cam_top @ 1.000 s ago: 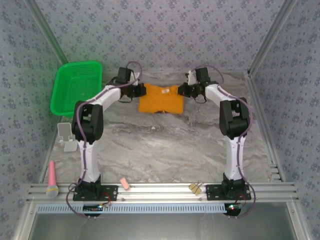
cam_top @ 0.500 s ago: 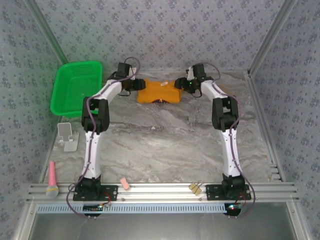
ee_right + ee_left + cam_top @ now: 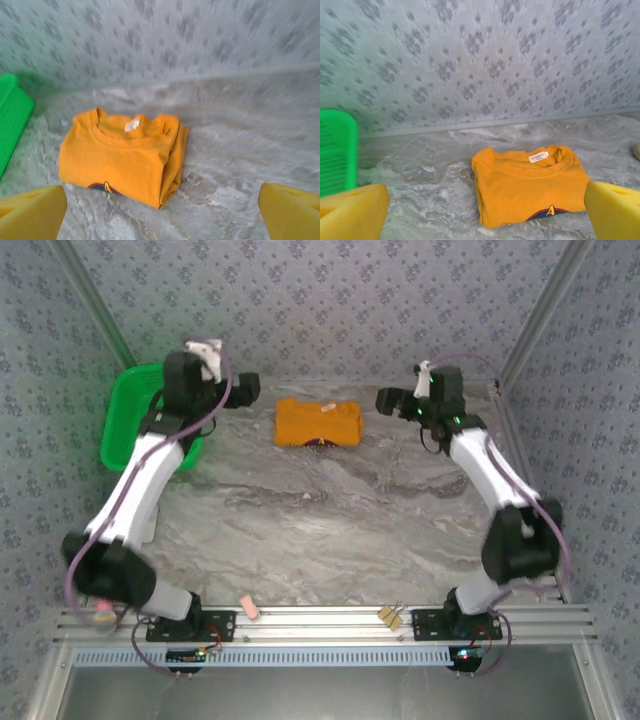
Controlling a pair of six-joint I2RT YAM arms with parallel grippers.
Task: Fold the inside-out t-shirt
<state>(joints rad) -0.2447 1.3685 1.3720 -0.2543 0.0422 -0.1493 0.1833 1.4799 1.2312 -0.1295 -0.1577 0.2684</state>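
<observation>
Marbled grey table (image 3: 330,530) bears a folded orange t-shirt (image 3: 318,424) and green basket (image 3: 125,425).

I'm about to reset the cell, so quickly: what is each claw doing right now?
Left claw: open, holding nothing.
Right claw: open, holding nothing.
The t-shirt lies apart from both.

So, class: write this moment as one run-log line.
t-shirt: folded, lying on table | left gripper: open, empty | right gripper: open, empty
</observation>
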